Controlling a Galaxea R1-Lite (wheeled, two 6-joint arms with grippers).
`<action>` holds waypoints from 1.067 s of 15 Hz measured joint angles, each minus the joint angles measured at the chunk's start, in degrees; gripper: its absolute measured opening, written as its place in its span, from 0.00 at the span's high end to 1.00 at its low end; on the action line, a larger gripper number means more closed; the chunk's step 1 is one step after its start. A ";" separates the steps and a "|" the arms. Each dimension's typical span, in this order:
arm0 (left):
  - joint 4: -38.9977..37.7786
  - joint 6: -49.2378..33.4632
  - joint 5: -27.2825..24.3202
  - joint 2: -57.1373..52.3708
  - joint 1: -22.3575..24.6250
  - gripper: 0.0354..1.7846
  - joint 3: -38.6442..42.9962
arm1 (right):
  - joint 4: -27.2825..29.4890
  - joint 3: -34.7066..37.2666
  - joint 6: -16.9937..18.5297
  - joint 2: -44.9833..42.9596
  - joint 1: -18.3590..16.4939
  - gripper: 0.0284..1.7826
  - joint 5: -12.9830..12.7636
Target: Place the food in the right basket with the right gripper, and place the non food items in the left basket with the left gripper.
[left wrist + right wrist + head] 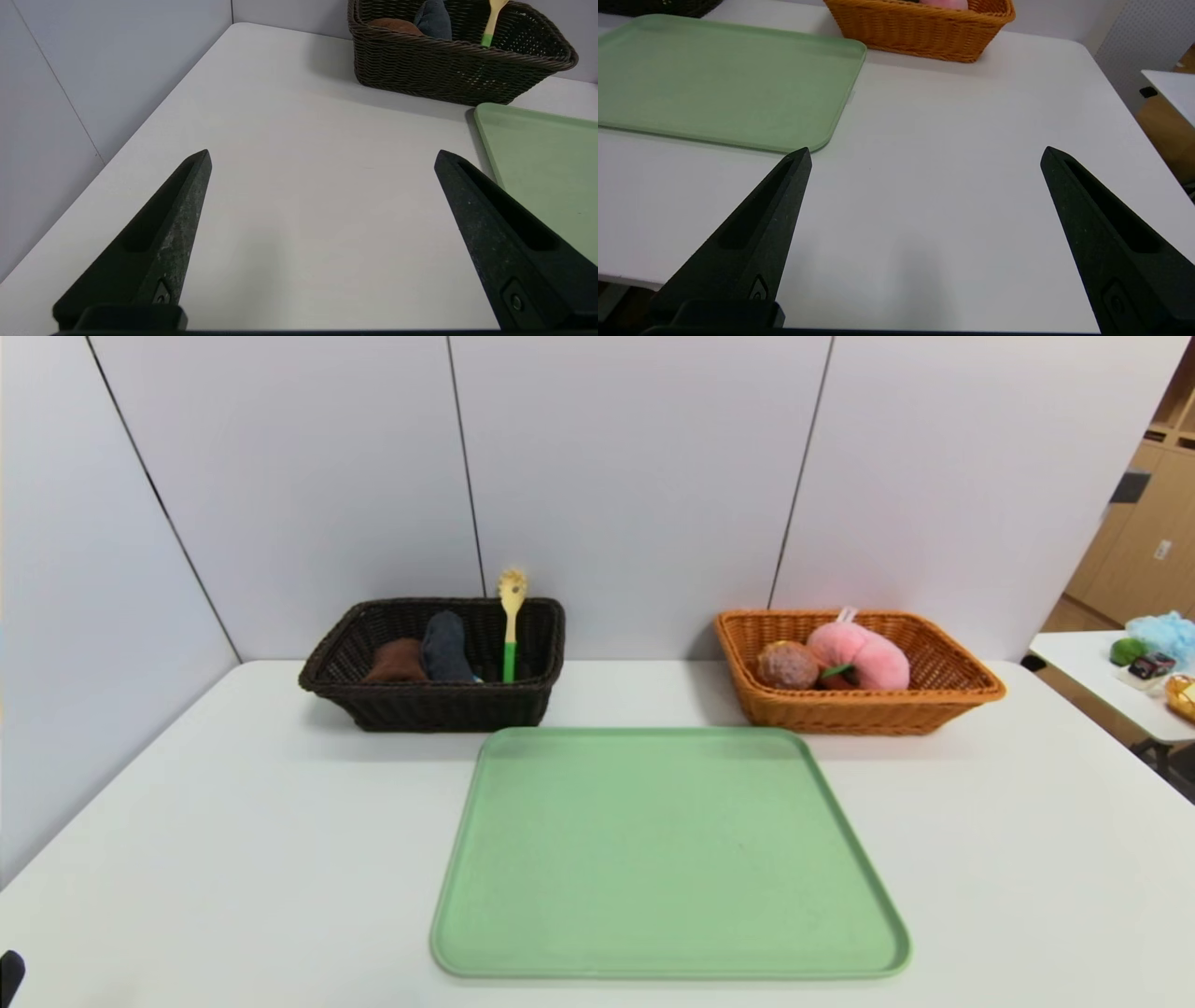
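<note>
1. Two grippers hang at the table's near edge, both spread wide and holding nothing: the left gripper (322, 158) over the near-left corner of the white table (233, 859), the right gripper (924, 156) over the near-right corner.
2. Mid-table, the green tray (667, 854) lies bare; nothing is left on it to sort.
3. At the far edge, the dark left basket (434, 705) holds a brown cloth item (397, 661), a dark blue one (446, 649) and an upright wooden pasta spoon (511, 621): soft, light pieces, and a stiff handle best pinched mid-shaft.
4. The orange right basket (859, 709), far right, holds a pink plush food item (864, 653) and a brown round one (787, 665); both look light and squashy, best gripped across the middle.
</note>
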 joint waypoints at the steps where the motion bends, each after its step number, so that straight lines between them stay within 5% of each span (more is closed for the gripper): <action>1: -3.08 2.26 -0.06 -0.27 -0.02 0.06 2.93 | -4.30 2.94 -0.27 -0.29 -0.04 0.05 -0.11; 5: -16.85 7.84 -3.82 -0.62 -0.02 0.06 11.97 | -22.63 16.53 -2.12 -0.67 0.00 0.05 -0.22; 7: -17.92 7.92 -4.11 -0.66 -0.02 0.06 13.07 | -29.17 20.37 -2.15 -0.67 0.00 0.05 -1.38; 12: -11.23 7.92 -3.21 -0.63 -0.04 0.06 13.37 | -24.00 21.75 0.06 -0.65 0.00 0.05 -2.63; 16: -1.07 5.47 -3.23 -0.63 -0.02 0.06 13.40 | -23.98 21.66 8.45 -0.65 0.00 0.05 -5.85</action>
